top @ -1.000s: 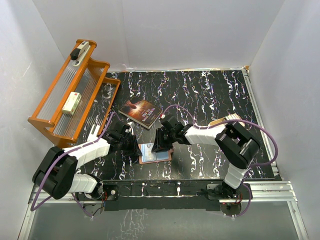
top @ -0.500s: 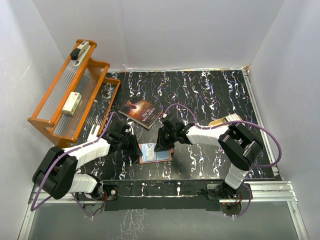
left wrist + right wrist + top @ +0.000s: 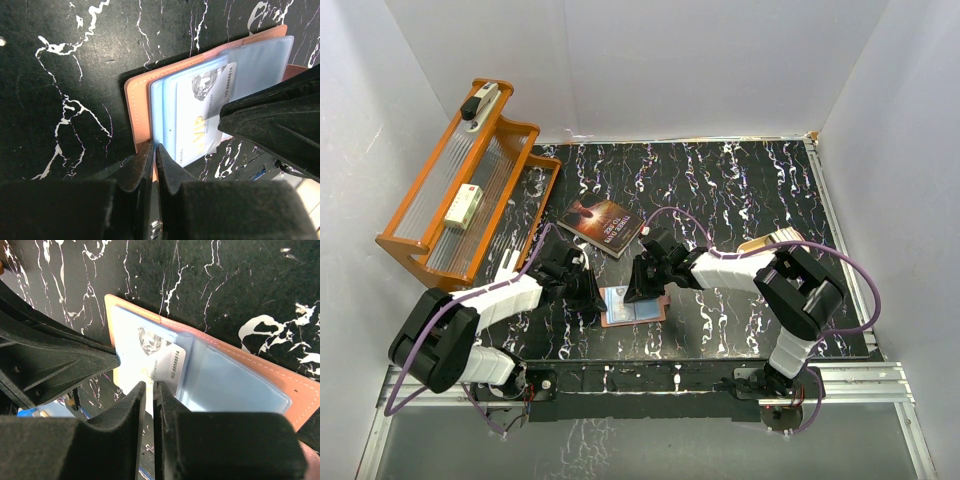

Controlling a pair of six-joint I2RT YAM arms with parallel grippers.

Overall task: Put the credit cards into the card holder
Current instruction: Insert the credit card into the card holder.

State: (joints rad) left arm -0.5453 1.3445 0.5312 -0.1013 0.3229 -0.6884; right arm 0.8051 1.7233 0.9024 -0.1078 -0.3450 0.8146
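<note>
The card holder lies open on the black marbled table, salmon-brown leather with pale blue clear sleeves. My left gripper is shut on its left leather edge. My right gripper is closing on a pale blue-white credit card printed with a number. The card lies partly under a clear sleeve and also shows in the left wrist view. The right gripper's fingers cover the holder's right part. I cannot make out a darker card.
A dark paperback book lies just behind the holder. An orange rack holding small items stands at the far left. A beige tin sits behind the right arm. White walls enclose the table.
The right gripper has shifted very slightly at the card holder. The left gripper and the holder have stayed in place.
</note>
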